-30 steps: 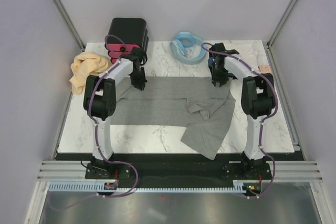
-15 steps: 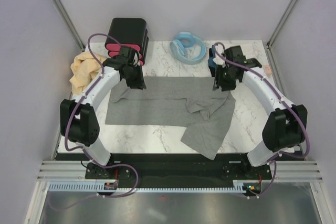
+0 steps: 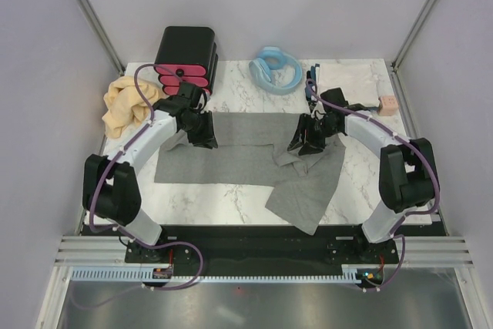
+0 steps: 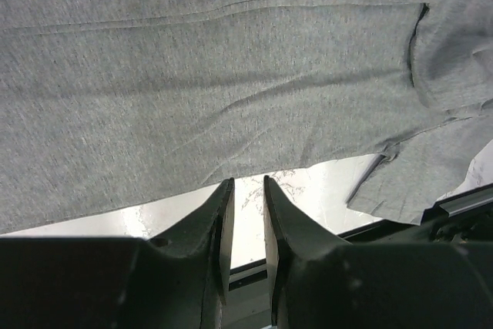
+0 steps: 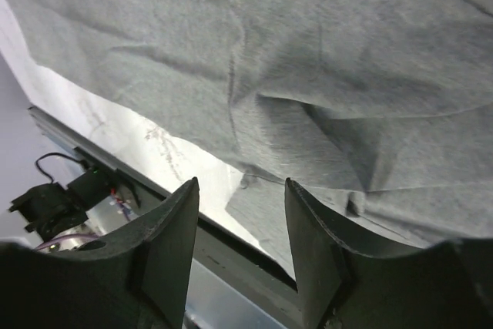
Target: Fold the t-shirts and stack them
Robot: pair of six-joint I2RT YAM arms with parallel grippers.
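Left claw (image 4: pixel 245 184), right claw (image 5: pixel 240 184) above grey t-shirt (image 3: pixel 231 156) (both parted, empty).

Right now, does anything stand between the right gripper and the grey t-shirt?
Nothing visible does. The right gripper, jaws open and empty, points straight at the grey t-shirt spread on the table.

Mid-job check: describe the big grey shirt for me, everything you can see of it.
The grey t-shirt lies spread on the marble table, soft heathered knit. Its left part is flat; its right part is rumpled, with a flap reaching the near edge. The left claw and right claw hang open above its far side, gripping nothing.
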